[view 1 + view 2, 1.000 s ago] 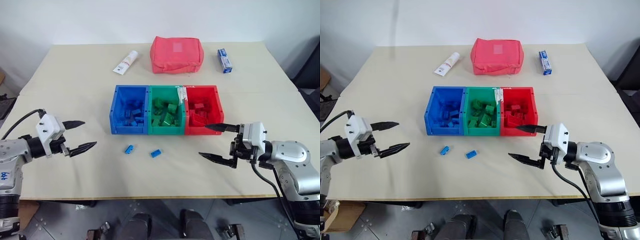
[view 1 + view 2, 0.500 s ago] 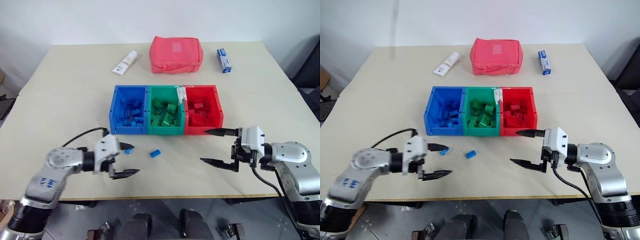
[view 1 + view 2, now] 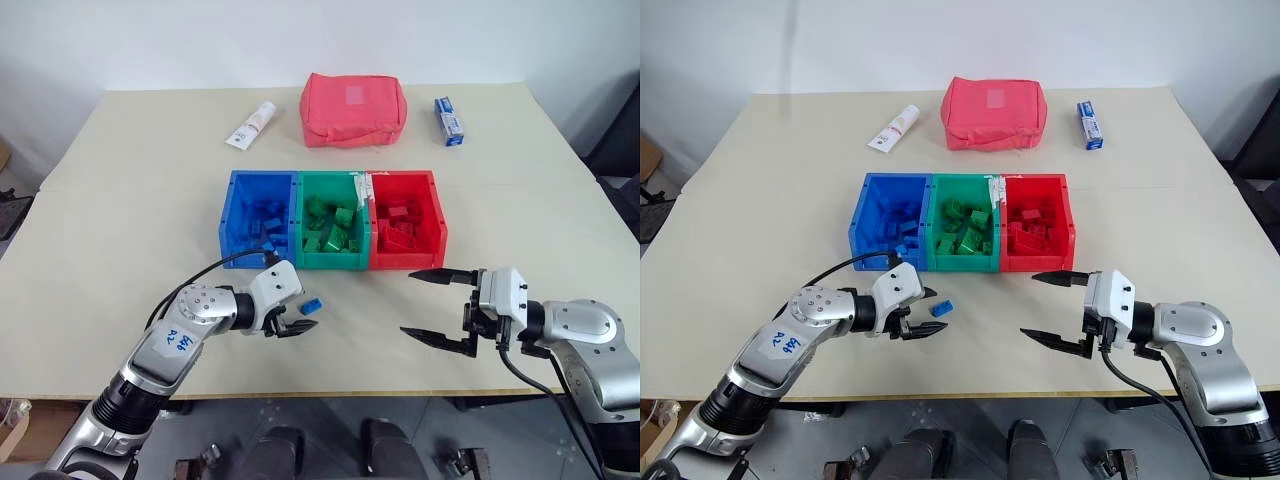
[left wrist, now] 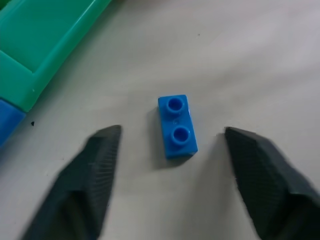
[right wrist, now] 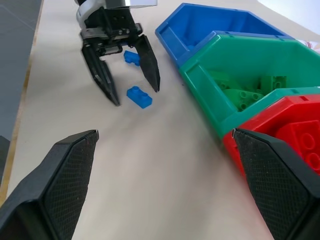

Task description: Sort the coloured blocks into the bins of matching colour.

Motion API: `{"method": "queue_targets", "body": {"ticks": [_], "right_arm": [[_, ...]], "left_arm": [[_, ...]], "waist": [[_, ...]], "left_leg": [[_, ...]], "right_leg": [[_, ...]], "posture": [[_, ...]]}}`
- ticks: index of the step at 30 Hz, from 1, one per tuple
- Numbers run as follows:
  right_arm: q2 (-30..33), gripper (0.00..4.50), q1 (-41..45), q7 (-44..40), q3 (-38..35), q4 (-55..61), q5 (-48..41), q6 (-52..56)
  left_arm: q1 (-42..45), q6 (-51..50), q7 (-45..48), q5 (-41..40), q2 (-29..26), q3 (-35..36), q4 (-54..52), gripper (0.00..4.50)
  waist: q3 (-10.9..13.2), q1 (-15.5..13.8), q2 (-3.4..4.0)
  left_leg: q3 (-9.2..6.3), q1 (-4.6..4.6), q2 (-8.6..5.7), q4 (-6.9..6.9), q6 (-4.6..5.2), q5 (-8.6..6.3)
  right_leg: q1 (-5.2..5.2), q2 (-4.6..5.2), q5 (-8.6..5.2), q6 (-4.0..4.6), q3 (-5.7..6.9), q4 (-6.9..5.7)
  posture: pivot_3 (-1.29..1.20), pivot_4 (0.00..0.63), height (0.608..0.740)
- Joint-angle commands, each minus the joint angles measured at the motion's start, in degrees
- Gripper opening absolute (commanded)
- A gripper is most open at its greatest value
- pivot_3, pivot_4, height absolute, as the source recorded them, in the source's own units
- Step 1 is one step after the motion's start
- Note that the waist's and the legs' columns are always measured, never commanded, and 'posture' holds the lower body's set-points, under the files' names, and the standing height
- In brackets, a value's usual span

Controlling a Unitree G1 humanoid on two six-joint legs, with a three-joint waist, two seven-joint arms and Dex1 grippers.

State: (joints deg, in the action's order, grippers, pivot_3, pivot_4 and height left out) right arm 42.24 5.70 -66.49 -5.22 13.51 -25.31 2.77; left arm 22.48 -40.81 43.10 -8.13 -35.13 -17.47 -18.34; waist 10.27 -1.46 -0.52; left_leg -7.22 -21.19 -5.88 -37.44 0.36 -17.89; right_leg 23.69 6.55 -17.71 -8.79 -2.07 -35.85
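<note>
Three joined bins stand mid-table: blue [image 3: 250, 262], green [image 3: 335, 262] and red [image 3: 405, 262], each with several blocks of its own colour inside. One blue block [image 4: 177, 126] lies flat on the table in front of the bins. My left gripper [image 3: 300, 315] is open, a finger on either side of that block and a gap on both sides. Another blue block [image 5: 132, 57] lies back between the bases of those fingers. To the right, in front of the red bin, my right gripper [image 3: 428, 305] stands open and empty.
At the far side of the table lie a red-pink pouch [image 3: 353, 108], a white tube [image 3: 252, 125] and a blue-and-white carton [image 3: 449, 121]. The table's front edge runs on the near side of both grippers.
My left arm has swung in from the far left to the blue blocks, and its jaws have narrowed around one block. The right gripper has stayed about where it was.
</note>
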Motion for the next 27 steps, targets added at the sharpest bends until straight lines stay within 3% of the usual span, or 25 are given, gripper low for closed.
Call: {"method": "queue_targets", "body": {"ticks": [1, 6, 7, 14, 20, 24, 27], "right_arm": [[0.97, 4.5, -0.52, 0.66, -2.22, 2.67, -1.05, -0.03], [1.41, 4.5, -1.03, 0.85, -2.33, 3.39, -1.82, 0.98], [1.55, 4.5, -1.11, 0.68, -2.27, 3.48, -2.01, 1.28], [-1.58, 4.5, 0.76, 6.65, -4.43, 4.28, -5.59, 4.7], [-6.34, 4.5, 1.64, 13.65, -6.02, 4.36, -5.42, 4.19], [-6.7, 4.5, 2.21, 13.1, -4.91, 2.67, -3.22, 1.87], [-6.44, 4.5, 3.27, 12.28, -4.72, 1.75, -3.12, 1.73]], "left_arm": [[0.39, 1.24, 0.66, 1.16, -0.07, -1.16, 1.97, 2.09], [-0.22, 4.21, 1.85, -1.64, 1.21, 2.33, 2.42, 0.56], [-0.47, 5.09, 1.62, -1.79, 1.18, 3.46, 2.82, 0.45], [0.71, 14.71, 1.01, -11.18, 5.95, 18.49, 2.72, 0.45], [7.2, 13.63, -11.78, -8.75, 9.46, 25.23, 9.2, 0.45], [11.1, 10.18, -20.06, -6.57, 12.64, 25.8, 13.77, 0.45], [11.08, 9.57, -19.72, -6.82, 12.72, 24.77, 14.22, 1.47]], "waist": [[-0.01, 0.0, 0.01], [-0.01, 0.02, 0.01], [-0.01, 0.07, 0.01], [0.0, -0.02, 0.01], [-0.01, 0.0, 0.01], [0.0, -0.04, -0.01], [0.0, 0.03, -0.02]], "left_leg": [[0.0, 0.01, 0.0, 0.01, 0.0, 0.0], [0.0, 0.0, 0.0, 0.01, 0.0, 0.0], [0.0, 0.0, 0.01, 0.01, 0.0, 0.0], [-0.03, -0.03, 0.02, -0.04, 0.0, 0.0], [-0.02, -0.02, 0.01, -0.03, -0.01, 0.01], [-0.02, -0.05, -0.06, -0.12, -0.01, 0.0], [-0.02, -0.05, -0.08, -0.11, 0.02, -0.01]], "right_leg": [[0.0, 0.0, 0.0, 0.0, 0.0, 0.0], [0.0, 0.0, 0.0, 0.0, 0.0, 0.01], [0.01, 0.0, 0.0, 0.0, 0.0, 0.01], [0.0, 0.01, 0.0, 0.0, 0.03, 0.02], [0.01, 0.0, 0.0, -0.01, 0.03, 0.0], [0.02, 0.01, 0.02, -0.04, 0.03, -0.05], [0.02, 0.02, 0.02, -0.04, 0.02, -0.04]], "posture": [[0.0, 0.15, 0.74], [0.0, 0.15, 0.74], [0.0, 0.15, 0.74], [0.0, 0.15, 0.74], [0.0, 0.15, 0.74], [0.0, 0.15, 0.74], [0.0, 0.15, 0.74]]}}
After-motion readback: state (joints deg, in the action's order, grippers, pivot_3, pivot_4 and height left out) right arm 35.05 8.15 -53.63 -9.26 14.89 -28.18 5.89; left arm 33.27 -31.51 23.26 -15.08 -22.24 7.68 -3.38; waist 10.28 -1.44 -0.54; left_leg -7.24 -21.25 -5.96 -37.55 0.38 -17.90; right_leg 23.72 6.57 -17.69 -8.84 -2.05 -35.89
